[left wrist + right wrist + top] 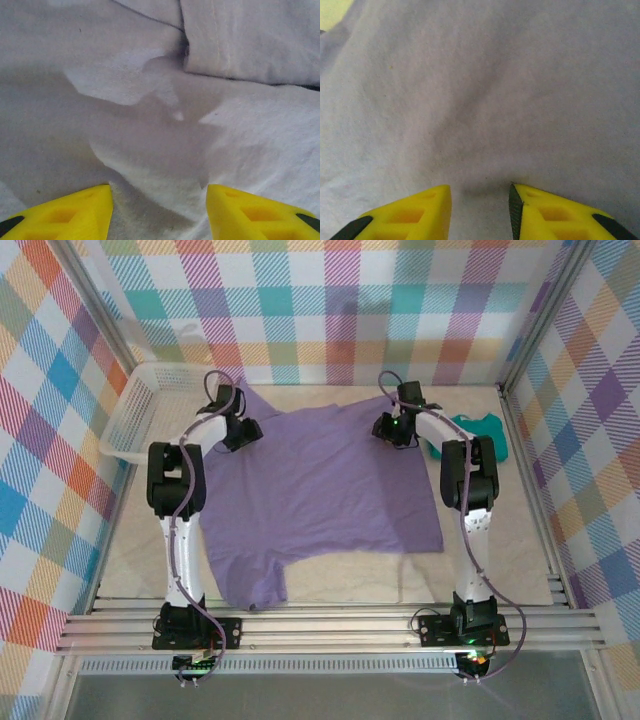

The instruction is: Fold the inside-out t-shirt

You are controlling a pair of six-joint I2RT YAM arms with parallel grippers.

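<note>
Two grippers are lowered onto the t-shirt [330,490]: left gripper [159,194] half-spread, right gripper [480,190] narrowed; no pinch can be told.

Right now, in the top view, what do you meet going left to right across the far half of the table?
Basket → left tool → right tool → teal garment.

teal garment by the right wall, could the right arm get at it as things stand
Probably yes. The teal garment lies uncovered just to the right of the right end effector, which is down on the purple t-shirt; nothing stands between them.
</note>
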